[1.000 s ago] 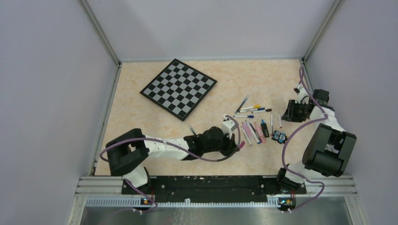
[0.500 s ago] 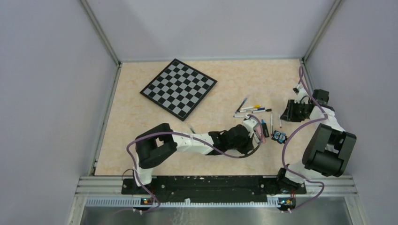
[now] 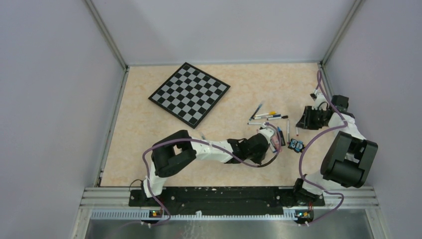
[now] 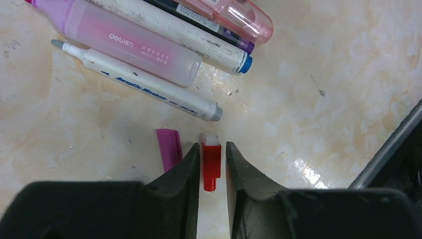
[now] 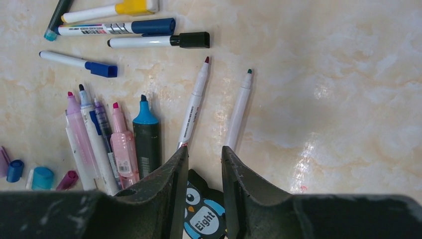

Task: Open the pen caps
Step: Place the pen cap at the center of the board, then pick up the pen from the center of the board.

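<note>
Compared with a second ago, the left arm is reaching farther right, its left gripper [image 4: 212,149] parting slightly around a red cap [image 4: 211,167] lying right of the worktop's [image 4: 323,74] middle, beside a purple cap [image 4: 169,148]. It is probably worth opening wider and lifting straight up. The right gripper [image 5: 204,152] is hanging narrowly open, empty.

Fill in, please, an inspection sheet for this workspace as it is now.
Surface: beige table, faintly smudged.
Job's things: red cap and purple cap lying loose; yellow cap, black cap and blue cap on their pens.
Clutter: checkered board; owl figure.
Grippers: left gripper open, astride the red cap; right gripper open, empty.
Cables: purple cables looped along both arms.
Surroundings: grey walls.
</note>
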